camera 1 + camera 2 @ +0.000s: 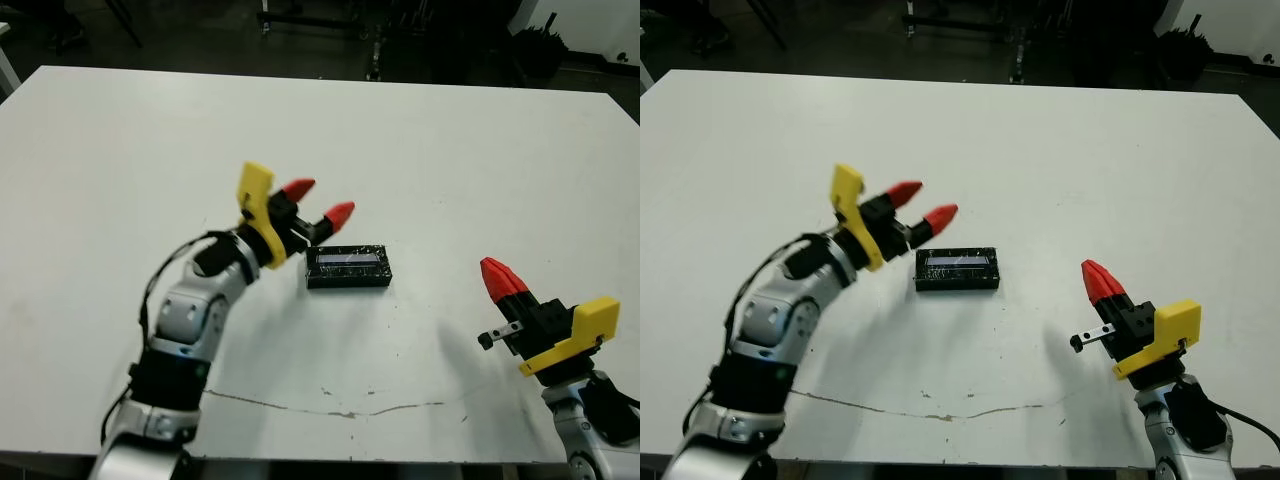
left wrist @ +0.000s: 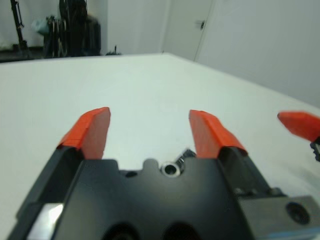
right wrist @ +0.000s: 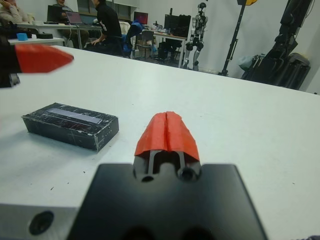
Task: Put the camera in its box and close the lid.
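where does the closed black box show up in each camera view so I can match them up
Left eye view: the box lies near the table's middle, just right of the left claw.
Right eye view: same spot, at centre.
Left wrist view: hardly in it; only a dark scrap peeks over the claw's body, too little to tell.
Right wrist view: at picture left, beyond the right claw.
Shared landmark: the left claw's red fingertips beside the box.
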You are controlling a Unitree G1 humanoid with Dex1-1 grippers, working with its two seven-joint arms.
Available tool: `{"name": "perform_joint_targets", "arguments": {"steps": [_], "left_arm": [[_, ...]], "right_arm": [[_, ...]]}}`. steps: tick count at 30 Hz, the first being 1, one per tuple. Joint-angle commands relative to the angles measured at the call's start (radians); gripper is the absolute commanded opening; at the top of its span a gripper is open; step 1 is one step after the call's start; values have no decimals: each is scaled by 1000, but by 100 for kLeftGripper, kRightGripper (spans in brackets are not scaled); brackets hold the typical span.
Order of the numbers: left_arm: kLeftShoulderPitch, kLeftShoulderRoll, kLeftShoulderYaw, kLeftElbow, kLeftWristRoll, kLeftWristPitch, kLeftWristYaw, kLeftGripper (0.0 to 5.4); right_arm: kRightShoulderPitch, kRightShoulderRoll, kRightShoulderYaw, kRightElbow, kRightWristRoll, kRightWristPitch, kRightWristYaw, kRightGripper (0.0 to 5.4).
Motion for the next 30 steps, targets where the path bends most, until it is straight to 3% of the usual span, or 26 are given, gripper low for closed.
{"name": "perform_joint_targets", "arguments": {"steps": [1, 12, 20, 30], "left_arm": [[22, -9, -46, 6, 36, -3, 25, 299], [8, -26, -136, 68, 112, 61, 70, 134], [6, -32, -148, 92, 107, 177, 79, 9], [7, -21, -133, 128, 96, 259, 86, 1]], "right_arm": [[-2, -16, -4, -2, -4, 5, -4, 0], [0, -12, -3, -7, 4, 16, -5, 0], [0, -14, -3, -5, -8, 3, -5, 0], [0, -12, -4, 6, 12, -4, 12, 0]]}}
